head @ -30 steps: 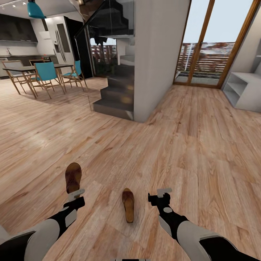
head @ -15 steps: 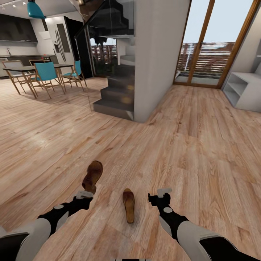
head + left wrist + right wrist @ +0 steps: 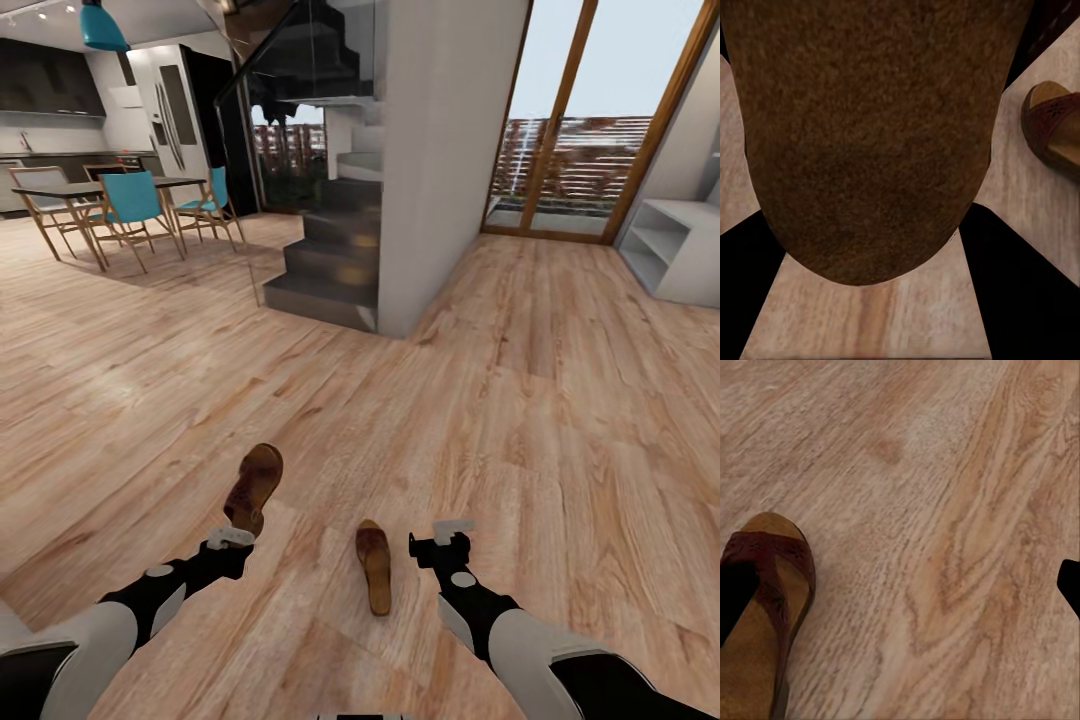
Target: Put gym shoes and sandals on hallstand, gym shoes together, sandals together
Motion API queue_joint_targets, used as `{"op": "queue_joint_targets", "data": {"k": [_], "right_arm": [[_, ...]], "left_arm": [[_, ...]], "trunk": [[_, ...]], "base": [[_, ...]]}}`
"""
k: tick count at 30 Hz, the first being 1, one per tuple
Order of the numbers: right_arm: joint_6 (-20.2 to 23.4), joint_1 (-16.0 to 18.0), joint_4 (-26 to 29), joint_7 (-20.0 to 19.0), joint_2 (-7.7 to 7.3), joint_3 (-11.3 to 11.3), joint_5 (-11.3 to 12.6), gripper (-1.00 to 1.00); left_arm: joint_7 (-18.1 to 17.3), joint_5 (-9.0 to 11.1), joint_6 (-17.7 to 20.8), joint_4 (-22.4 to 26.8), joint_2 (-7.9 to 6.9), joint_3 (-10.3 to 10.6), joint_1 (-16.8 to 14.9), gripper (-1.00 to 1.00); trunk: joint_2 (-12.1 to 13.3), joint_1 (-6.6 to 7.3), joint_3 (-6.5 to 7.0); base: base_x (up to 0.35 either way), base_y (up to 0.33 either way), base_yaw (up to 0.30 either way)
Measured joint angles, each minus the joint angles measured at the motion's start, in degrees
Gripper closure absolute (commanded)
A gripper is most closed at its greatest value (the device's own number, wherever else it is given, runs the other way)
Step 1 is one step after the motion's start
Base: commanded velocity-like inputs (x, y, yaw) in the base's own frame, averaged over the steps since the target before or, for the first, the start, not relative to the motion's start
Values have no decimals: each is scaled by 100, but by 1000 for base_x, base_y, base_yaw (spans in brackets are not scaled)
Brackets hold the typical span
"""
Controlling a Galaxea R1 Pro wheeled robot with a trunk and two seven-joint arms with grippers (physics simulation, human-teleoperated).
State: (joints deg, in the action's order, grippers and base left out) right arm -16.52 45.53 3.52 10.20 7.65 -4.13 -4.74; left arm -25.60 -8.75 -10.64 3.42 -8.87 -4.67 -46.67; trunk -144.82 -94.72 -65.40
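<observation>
Change since before: whole head view has shifted a little, so the camera moved; against the arms, the held sandal sits as it did half a second ago, while the floor sandal now shows slightly further right.
Left gripper (image 3: pixel 232 539): near left, closed on a brown sandal (image 3: pixel 254 488), which is lifted and leans up and to the right; the left wrist view shows its rough brown sole (image 3: pixel 866 135) close up.
Right gripper (image 3: pixel 447 536): near right, fingers spread, holding nothing, hovering over bare planks.
Second sandal (image 3: pixel 374 564): flat on the corridor floor (image 3: pixel 520 420) between the two grippers, nearer the right one; its strapped toe (image 3: pixel 769 559) appears in the right wrist view.
Hallstand (image 3: pixel 678 247): far right, white, well apart from both sandals.
Stairs (image 3: pixel 328 262): far centre.
Dining table (image 3: pixel 95 187): far left, teal chairs (image 3: pixel 128 205) around it.
</observation>
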Motion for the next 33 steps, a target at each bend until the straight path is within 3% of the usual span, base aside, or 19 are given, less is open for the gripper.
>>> {"op": "queue_joint_targets", "data": {"k": [17, 33], "right_arm": [[0, 0, 0, 0, 0, 0, 0, -100], [0, 0, 0, 0, 0, 0, 0, -100]], "left_arm": [[9, 3, 9, 0, 5, 5, 0, 100], [9, -5, 9, 0, 17, 3, 0, 100]], "trunk": [[0, 0, 0], [0, 0, 0]], "base": [[71, 165, 0], [72, 77, 0]]}}
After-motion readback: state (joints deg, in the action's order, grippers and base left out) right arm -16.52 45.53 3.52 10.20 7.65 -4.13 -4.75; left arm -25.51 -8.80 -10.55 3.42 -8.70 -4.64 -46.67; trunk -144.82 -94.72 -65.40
